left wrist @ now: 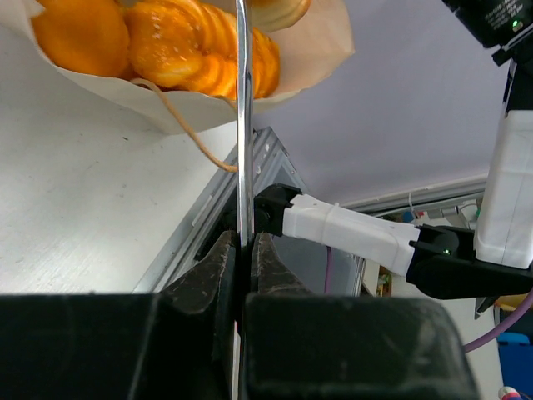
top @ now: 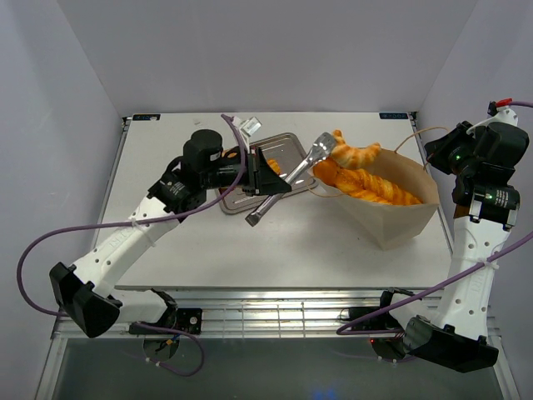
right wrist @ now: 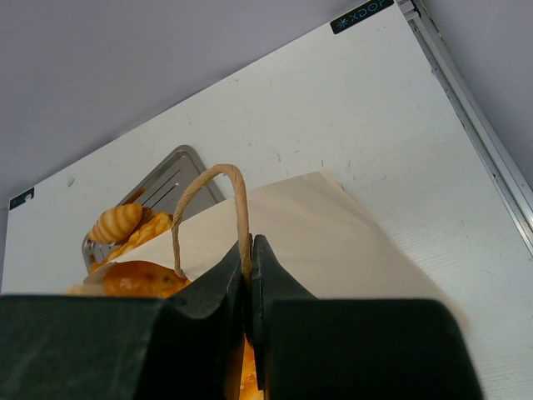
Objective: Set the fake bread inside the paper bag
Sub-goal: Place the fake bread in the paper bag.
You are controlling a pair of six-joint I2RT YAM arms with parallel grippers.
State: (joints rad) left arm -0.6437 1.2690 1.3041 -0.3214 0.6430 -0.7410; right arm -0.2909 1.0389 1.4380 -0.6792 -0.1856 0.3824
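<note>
The paper bag (top: pixel 396 204) stands upright at the right, its mouth facing up, with several golden pastries (top: pixel 371 187) inside. My left gripper (top: pixel 268 177) is shut on metal tongs (top: pixel 301 167), whose tips hold a croissant (top: pixel 356 154) at the bag's mouth. In the left wrist view the gripper (left wrist: pixel 243 246) pinches the tongs' blade (left wrist: pixel 242 125), and the bag (left wrist: pixel 308 58) with bread (left wrist: pixel 166 42) is ahead. My right gripper (top: pixel 431 158) is shut on the bag's string handle (right wrist: pixel 237 196); the right wrist view shows the gripper (right wrist: pixel 248 250) above the bag (right wrist: pixel 333 242).
A silver metal tray (top: pixel 283 143) sits mid-table behind the left gripper, with an orange pastry (top: pixel 272 165) on it; the tray also shows in the right wrist view (right wrist: pixel 171 175). The table's right edge rail (right wrist: pixel 475 108) is close to the bag.
</note>
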